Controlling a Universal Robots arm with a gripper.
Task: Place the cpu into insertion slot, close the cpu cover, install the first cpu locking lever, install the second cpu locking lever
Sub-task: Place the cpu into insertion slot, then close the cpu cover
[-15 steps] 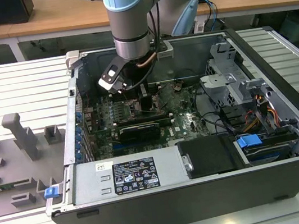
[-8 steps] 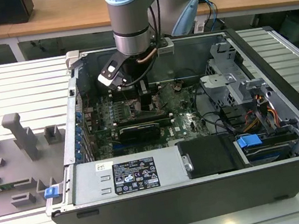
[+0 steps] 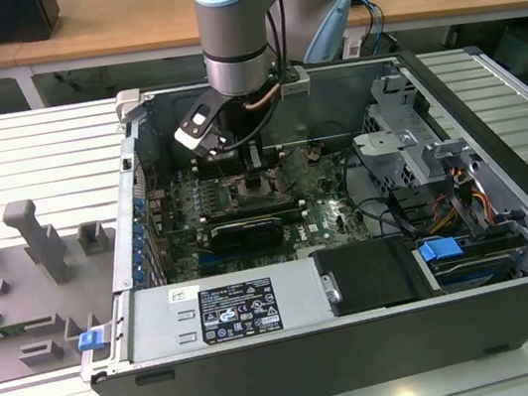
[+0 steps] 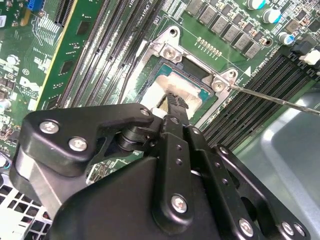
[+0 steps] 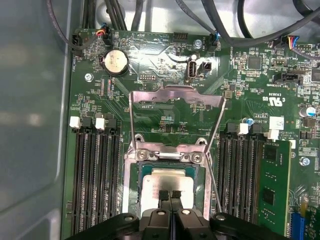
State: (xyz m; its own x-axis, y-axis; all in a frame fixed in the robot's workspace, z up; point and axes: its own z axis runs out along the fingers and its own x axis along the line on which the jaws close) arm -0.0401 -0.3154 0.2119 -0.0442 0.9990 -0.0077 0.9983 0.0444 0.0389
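Black two-finger pincer (image 5: 170,194): hanging inside the open grey metal computer case (image 3: 303,383), over the middle of the green motherboard (image 5: 100,100) and towards the far wall in the exterior view. Its fingertips are pressing narrow together with nothing gripped between them. They are resting on (or just above; the contact itself is hard to judge) the top of the chip.

Small flat square cpu with a pale silver-grey metal top (image 5: 166,181): lying inside the square dark insertion slot with a thin metal rim (image 5: 202,175). It is looking level, with a narrow margin showing on either side in the first wrist view.

Thin square silvery cpu cover with a large window (image 5: 175,91): standing raised on its hinge along one edge of the slot, well off the chip.

Thin bare-wire locking lever (image 5: 216,165): lying free between the slot and a bank of long black memory slots (image 5: 240,180).

Handling note, as a judgement: the work is sitting at the seating of the chip. Doing this well is calling for a light, straight-down touch on the centre of the metal top. It is also calling for no sideways drag across the fine contacts beneath. All four corners need to be sitting flush within the rim, and the fingers need to be keeping clear of the raised cover and the wire lever.
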